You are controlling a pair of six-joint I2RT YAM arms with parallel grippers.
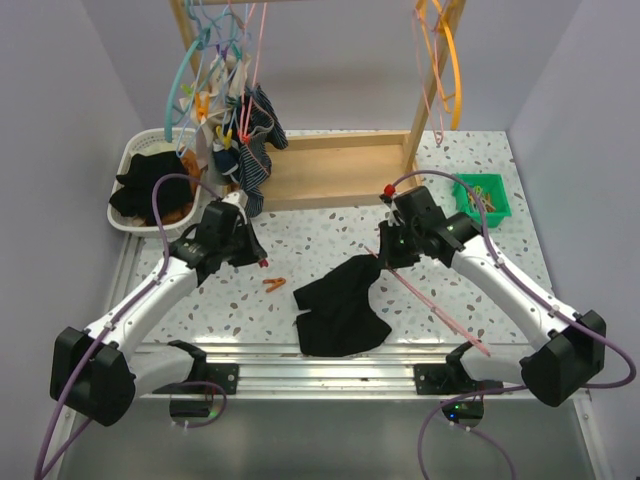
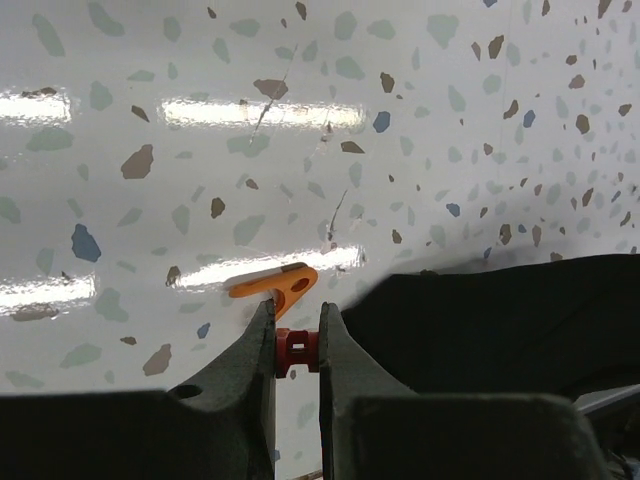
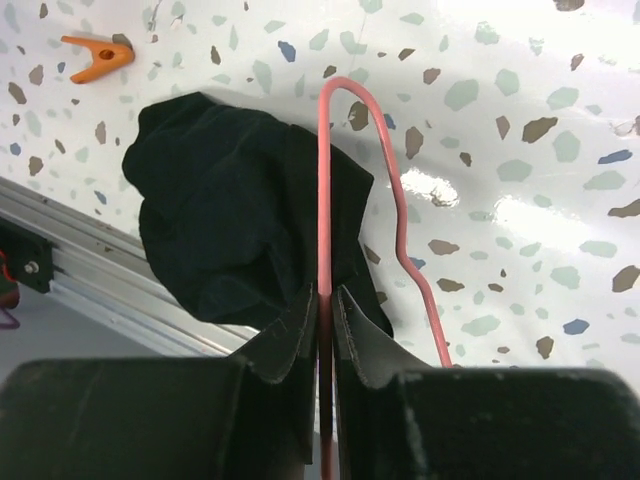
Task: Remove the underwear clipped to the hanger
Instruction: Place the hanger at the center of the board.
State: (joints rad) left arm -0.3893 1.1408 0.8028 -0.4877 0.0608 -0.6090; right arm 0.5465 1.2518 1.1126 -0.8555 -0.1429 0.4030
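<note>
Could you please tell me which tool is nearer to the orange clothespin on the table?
Left. The left tool sits right by the orange clothespin, pinching a red clip; the right tool is farther off, past the black underwear, clamped on a pink hanger.

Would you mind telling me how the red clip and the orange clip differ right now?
The red clip is pinched in the left gripper; the orange clip lies loose on the table. The red clip is mostly hidden by the gripper; the orange clip shows whole. Both are small clips, neither fastened to the underwear.
</note>
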